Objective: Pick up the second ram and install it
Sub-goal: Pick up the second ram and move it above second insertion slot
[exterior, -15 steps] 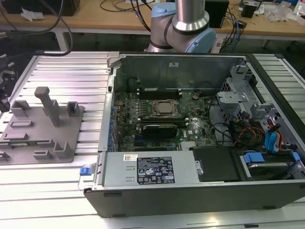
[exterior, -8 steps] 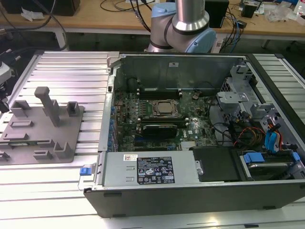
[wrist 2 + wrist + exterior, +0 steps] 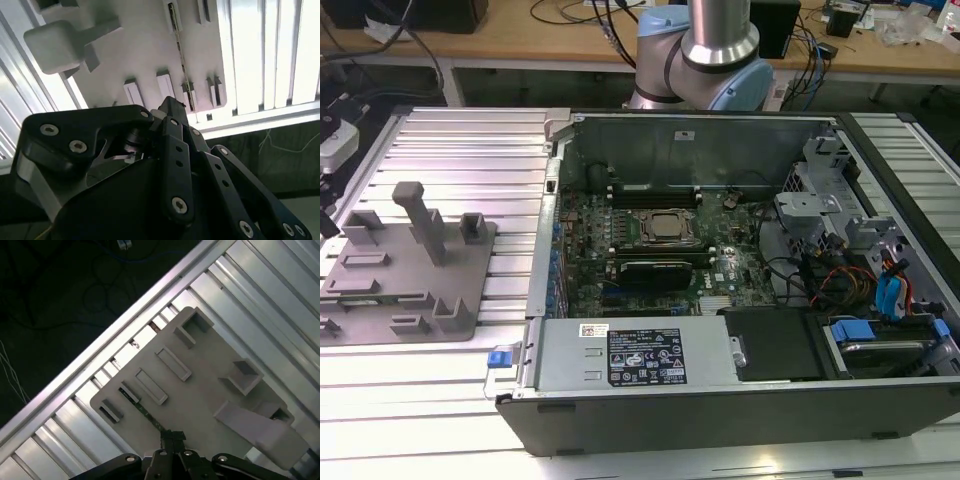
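Crosswise to the tray's edge nearest the worktop's rim: the ram stick (image 3: 143, 411) stands on its thin edge in the small slots of the grey tray (image 3: 202, 405). I have the claw (image 3: 172, 435) hanging above one end of it, tips drawn narrow, holding nothing I can see. The tray sits on the ribbed worktop (image 3: 450, 140) toward its edge at the exterior view's left, the open computer case (image 3: 720, 250) just beside it.

arm (image 3: 718, 40): silver tube, pale-blue joint caps | gripper (image 3: 172, 106): matte black link bars, round silver screw heads along them
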`<state>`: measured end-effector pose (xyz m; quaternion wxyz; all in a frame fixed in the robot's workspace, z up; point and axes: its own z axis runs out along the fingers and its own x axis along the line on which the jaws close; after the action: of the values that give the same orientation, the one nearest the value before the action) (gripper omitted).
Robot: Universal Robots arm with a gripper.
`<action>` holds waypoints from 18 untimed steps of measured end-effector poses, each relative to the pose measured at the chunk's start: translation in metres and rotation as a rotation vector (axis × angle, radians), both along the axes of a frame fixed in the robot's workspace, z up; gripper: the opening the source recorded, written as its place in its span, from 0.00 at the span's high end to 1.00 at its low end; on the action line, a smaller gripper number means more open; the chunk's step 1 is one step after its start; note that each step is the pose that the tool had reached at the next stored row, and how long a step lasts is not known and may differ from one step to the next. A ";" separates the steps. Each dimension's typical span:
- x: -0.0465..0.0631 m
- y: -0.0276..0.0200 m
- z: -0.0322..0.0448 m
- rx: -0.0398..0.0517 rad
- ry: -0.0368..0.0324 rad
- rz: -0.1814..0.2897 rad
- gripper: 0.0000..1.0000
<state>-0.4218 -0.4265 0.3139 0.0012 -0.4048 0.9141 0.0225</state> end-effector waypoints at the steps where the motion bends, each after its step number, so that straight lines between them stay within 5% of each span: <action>1: 0.000 0.0000 -0.0003 0.0000 0.0000 0.023 0.92; 5: 0.000 0.0000 -0.0013 0.0000 0.0000 0.122 0.92; 9: 0.000 0.0000 -0.0024 0.0000 0.0000 0.269 0.92; 18: 0.000 0.0000 -0.0048 -0.0001 0.0001 0.491 0.92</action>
<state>-0.4218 -0.4266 0.3091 -0.0044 -0.6149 0.7883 0.0221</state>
